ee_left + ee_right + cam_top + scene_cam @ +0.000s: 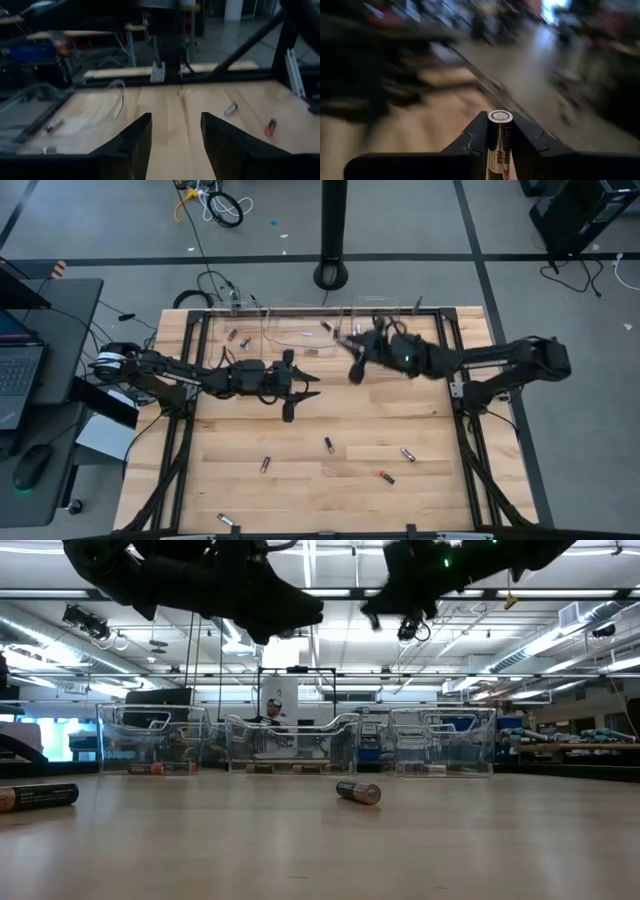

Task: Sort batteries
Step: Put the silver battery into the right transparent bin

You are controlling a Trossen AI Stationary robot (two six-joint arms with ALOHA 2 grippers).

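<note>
Several small batteries lie on their sides on the wooden table, among them one [328,444] near the middle, one [407,453], a red-ended one [386,476] and one [265,464]. More lie inside the clear bins [300,330] at the far edge. My right gripper [355,368] hovers above the table near the bins, shut on a silver battery [499,145]. My left gripper [175,135] is open and empty, raised over the table's middle [312,385]. In the low view, both grippers hang high above a battery [358,792]. My right gripper pinches the silver battery by its body [498,155] between the two fingers. The battery stands across the fingers, its silver end cap [500,116] sticking up just above them. It is lifted clear of the table.
Three clear plastic bins [290,745] stand in a row along the far edge. Black frame rails [190,380] run down both table sides. Another battery [38,796] lies at the near left. A laptop and mouse sit on a side desk [40,380] to the left.
</note>
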